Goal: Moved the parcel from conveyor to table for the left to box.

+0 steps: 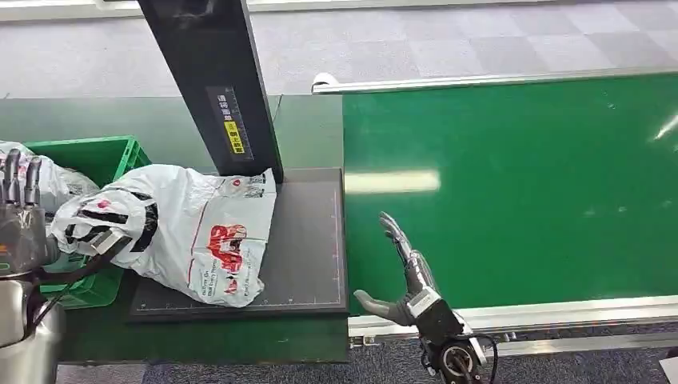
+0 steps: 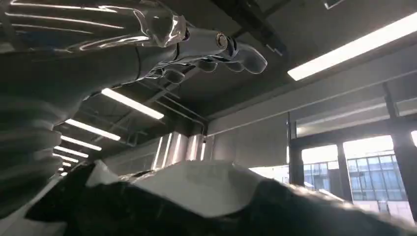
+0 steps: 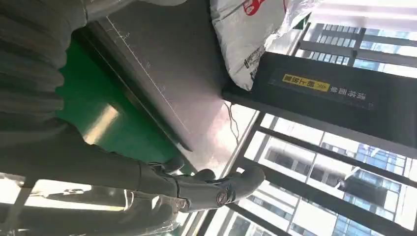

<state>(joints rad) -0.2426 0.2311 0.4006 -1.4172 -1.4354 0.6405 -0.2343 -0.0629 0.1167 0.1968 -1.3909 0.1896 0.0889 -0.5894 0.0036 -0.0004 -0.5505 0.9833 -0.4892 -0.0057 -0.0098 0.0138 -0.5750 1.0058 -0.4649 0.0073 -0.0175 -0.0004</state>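
the white parcel [image 1: 200, 232] lay on the dark scale plate [image 1: 308, 240], at its left edge, off the green conveyor [image 1: 512, 184]. the right hand [image 1: 404, 276] was open and empty. the left hand [image 1: 24, 224] touched the parcel, grip unclear; boxing into the green crate [image 1: 96, 156] seemed left.

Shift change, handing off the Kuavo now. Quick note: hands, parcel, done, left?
Left hand: at the parcel's left end by the green box; whether it grips the bag is unclear.
Right hand: open, holds nothing, over the green conveyor edge next to the dark table pad.
Parcel: white printed bag lying on the pad, its left end hanging over the box, under the black post.
Done: parcel is off the conveyor and on the table.
Left: left hand puts it in the box, where another bag already lies.
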